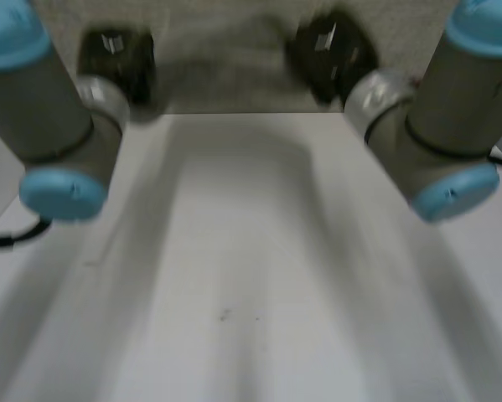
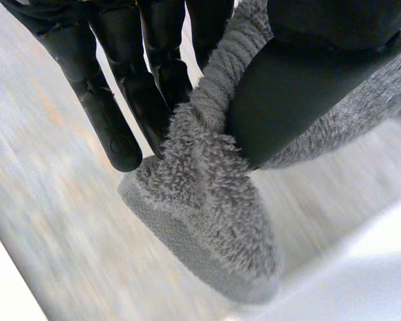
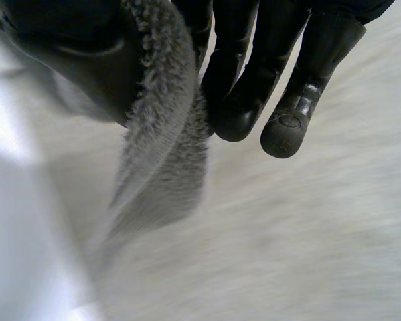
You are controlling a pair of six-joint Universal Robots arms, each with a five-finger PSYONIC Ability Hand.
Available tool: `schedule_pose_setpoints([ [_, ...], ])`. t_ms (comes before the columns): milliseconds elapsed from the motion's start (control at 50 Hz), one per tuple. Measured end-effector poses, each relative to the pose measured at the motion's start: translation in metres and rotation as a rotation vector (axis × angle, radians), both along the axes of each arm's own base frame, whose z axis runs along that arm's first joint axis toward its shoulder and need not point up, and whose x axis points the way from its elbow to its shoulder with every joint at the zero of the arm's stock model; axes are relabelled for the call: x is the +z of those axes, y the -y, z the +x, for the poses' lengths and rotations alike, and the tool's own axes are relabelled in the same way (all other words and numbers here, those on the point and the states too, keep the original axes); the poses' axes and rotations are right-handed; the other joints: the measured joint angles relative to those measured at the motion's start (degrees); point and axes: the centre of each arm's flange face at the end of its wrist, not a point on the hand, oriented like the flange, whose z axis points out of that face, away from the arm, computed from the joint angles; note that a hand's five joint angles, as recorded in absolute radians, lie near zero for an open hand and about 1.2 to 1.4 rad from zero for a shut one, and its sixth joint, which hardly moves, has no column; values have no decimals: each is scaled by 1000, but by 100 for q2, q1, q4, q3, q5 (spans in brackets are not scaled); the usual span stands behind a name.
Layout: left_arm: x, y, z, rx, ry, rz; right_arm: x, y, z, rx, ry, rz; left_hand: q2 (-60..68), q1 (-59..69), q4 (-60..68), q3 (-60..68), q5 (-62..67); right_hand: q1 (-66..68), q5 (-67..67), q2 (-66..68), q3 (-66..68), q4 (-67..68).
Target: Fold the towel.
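Wrist views: the towel is pinched by left hand and right hand; mid-swing in the air, needs laying out on the table next.

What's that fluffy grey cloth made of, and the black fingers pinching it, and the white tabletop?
The grey towel looks like looped terry, probably cotton: fuzzy pile, flatter woven hem band. The left hand and right hand look like smooth black plastic or rubber, with a dull sheen. The white table seems a hard, smooth board; its material is unclear.
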Motion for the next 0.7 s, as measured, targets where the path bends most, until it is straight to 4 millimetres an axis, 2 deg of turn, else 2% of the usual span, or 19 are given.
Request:
schedule_pose_setpoints([
  [20, -19, -5, 3, -4, 29, 58, -18, -6, 0, 33, -54, 74, 0, 0, 0, 0, 0, 0, 0, 0, 0, 0],
  [80, -57, -16, 7, -20, 84, 164, -52, -20, 0, 91, -139, 201, 0, 0, 0, 1, 0, 0, 0, 0, 0, 0],
  [120, -90, -27, 11, -39, 130, 250, -86, -32, -2, 131, -205, 308, 0, 0, 0, 1, 0, 0, 0, 0, 0, 0],
  [200, -136, -47, 18, -70, 194, 371, -132, -48, -4, 162, -268, 417, 0, 0, 0, 2, 0, 0, 0, 0, 0, 0],
  [300, -170, -67, 26, -87, 244, 470, -174, -60, -9, 161, -307, 489, 0, 0, 0, 2, 0, 0, 0, 0, 0, 0],
  [360, -177, -74, 30, -88, 257, 498, -188, -65, -12, 153, -323, 515, 0, 0, 1, 2, 0, 0, 0, 0, 0, 0],
  [440, -174, -81, 34, -86, 260, 504, -193, -70, -15, 142, -335, 532, 0, 0, 0, 2, 0, 0, 0, 0, 0, 0],
  [520, -165, -87, 37, -86, 252, 490, -191, -74, -19, 136, -335, 537, -320, -118, -321, -302, -129, 1, 0, 0, 0, 0],
  [640, -154, -98, 41, -90, 243, 469, -183, -80, -23, 133, -322, 537, -2013, -1849, -2010, -1991, -1888, 1, 0, 0, 0, 0],
  [700, -153, -101, 42, -93, 245, 472, -181, -81, -25, 133, -319, 538, -2255, -2083, -2245, -2223, -2122, 1, 0, 0, 0, 0],
])
